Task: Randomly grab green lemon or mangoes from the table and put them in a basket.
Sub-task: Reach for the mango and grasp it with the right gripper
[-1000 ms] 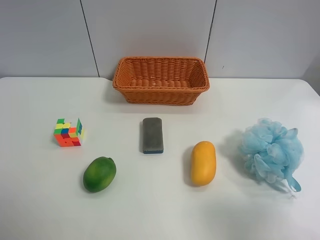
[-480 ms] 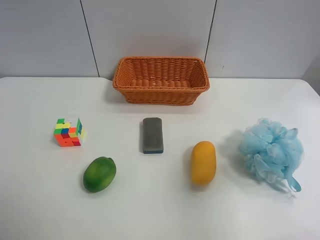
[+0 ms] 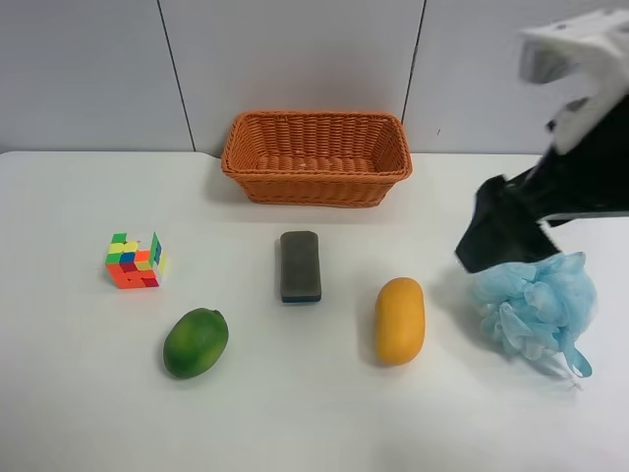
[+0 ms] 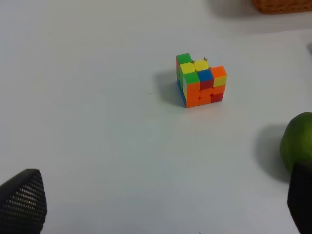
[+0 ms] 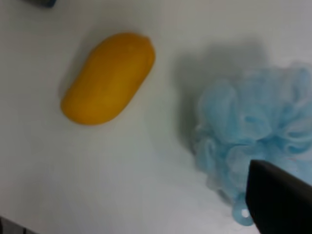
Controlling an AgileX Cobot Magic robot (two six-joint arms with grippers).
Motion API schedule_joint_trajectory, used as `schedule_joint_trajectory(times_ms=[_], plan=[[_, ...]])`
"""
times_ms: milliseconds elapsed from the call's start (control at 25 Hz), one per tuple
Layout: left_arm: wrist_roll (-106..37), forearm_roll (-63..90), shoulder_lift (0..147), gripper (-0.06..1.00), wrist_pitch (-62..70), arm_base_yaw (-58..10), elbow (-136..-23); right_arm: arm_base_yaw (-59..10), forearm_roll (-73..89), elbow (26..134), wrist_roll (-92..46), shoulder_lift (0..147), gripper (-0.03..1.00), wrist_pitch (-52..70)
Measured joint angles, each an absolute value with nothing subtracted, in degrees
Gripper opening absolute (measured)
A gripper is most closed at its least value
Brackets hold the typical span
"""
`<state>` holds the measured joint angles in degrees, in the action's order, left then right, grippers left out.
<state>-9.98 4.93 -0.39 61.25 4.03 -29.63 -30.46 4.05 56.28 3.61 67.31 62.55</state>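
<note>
The green lemon (image 3: 196, 342) lies on the white table (image 3: 295, 423) at the exterior high view's front left; its edge shows in the left wrist view (image 4: 298, 141). The yellow-orange mango (image 3: 399, 321) lies front centre-right, and shows in the right wrist view (image 5: 108, 78). The orange wicker basket (image 3: 316, 157) stands at the back, with nothing in it. My right gripper (image 3: 484, 244) hangs above the table to the right of the mango; in its wrist view (image 5: 141, 212) one black finger (image 5: 278, 200) stands far to the side, open and empty. My left gripper (image 4: 163, 195) is open and empty, away from the lemon.
A multicoloured puzzle cube (image 3: 136, 262) sits left of centre and shows in the left wrist view (image 4: 201, 80). A grey eraser block (image 3: 300, 265) lies in the middle. A blue bath pouf (image 3: 536, 305) sits at the right, partly under the right arm, and shows in the right wrist view (image 5: 258, 126).
The arm at the exterior high view's right has come into view from the upper right, over the blue pouf. The fruits and other things have not moved.
</note>
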Motion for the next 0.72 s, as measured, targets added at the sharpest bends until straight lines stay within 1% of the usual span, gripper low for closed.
schedule_joint_trajectory(times_ms=[160,280,440,720], plan=[[-10.0,4.9,-0.4,0.99,61.3,4.0,-29.6,-36.0,2.5,56.4,12.8,76.1,0.99,62.0],[-10.0,4.9,-0.4,0.99,61.3,4.0,-29.6,-38.7,0.0,56.4,19.5,81.3,0.99,59.6],[-10.0,4.9,-0.4,0.99,61.3,4.0,-29.6,-39.6,-2.5,56.4,26.1,87.6,0.99,56.4],[-10.0,4.9,-0.4,0.99,61.3,4.0,-29.6,-39.6,-3.8,56.4,29.2,96.8,0.99,50.5]])
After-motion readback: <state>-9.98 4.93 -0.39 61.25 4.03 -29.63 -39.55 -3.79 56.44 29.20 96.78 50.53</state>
